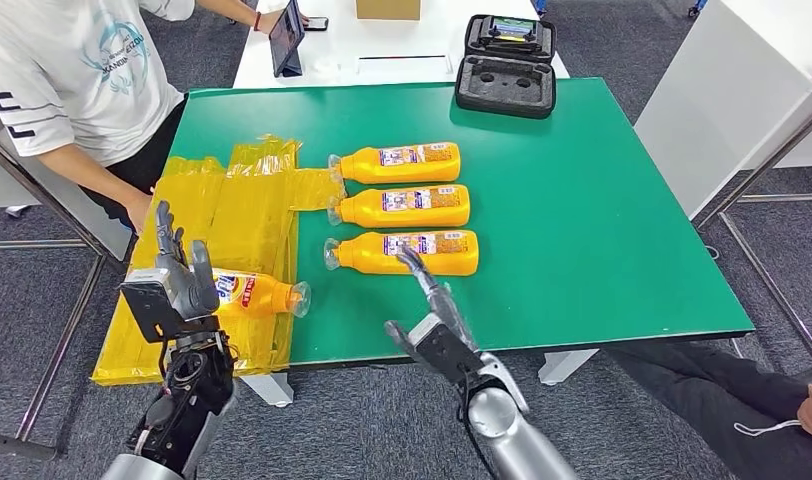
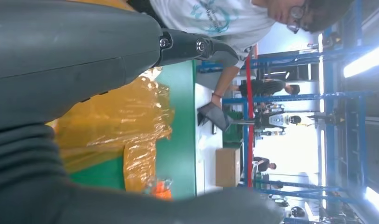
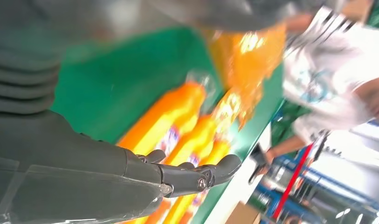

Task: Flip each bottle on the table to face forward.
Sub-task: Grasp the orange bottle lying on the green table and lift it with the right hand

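Fourth bottle (image 1: 257, 294) base hidden behind left hand (image 1: 175, 278); bottles' labels unreadable; right wrist view motion-blurred; person (image 1: 67, 75) cropped by edge.

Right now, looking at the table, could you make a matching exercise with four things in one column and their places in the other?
Things:
1. bottle by the left robot hand
2. black foam case
3. right robot hand
4. tablet

Places:
A. on the white table behind
B. far edge of the green table
C. on the yellow plastic bags
D. near edge, by the closest of the three bottles in a row

Pairs: 1-C, 2-B, 3-D, 4-A
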